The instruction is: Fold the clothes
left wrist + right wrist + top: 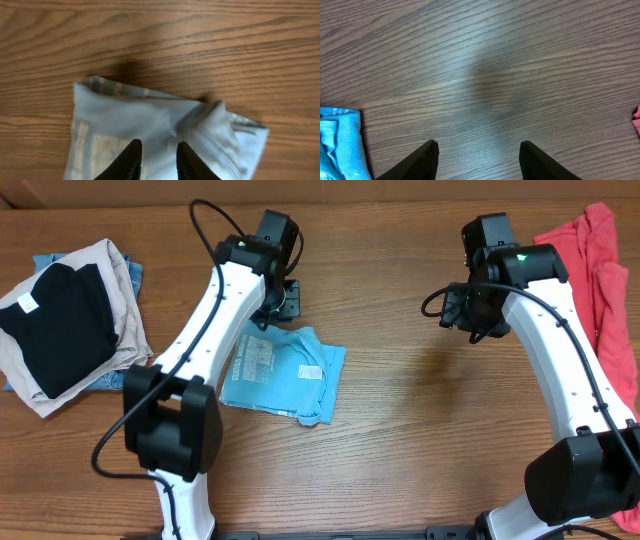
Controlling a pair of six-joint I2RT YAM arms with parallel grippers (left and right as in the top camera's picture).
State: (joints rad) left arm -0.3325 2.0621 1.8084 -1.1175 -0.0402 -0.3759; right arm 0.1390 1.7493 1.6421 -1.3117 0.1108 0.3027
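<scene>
The clothes, a light blue T-shirt (280, 375), lie folded into a small rectangle left of the table's middle, white print facing up. My left gripper (283, 302) hangs over the shirt's far edge. In the left wrist view its fingertips (135, 146) stand a narrow gap apart above the blue cloth (150, 117), with nothing pinched between them. My right gripper (478, 315) is over bare wood to the right, well away from the shirt. It (479, 145) is open and empty, and only a corner of the T-shirt (337, 145) shows at the lower left of its view.
A pile of folded black, beige and denim garments (65, 325) sits at the left edge. A red garment (600, 270) lies crumpled at the far right, its tip (636, 120) just visible in the right wrist view. Both arms' bases stand at the near edge.
</scene>
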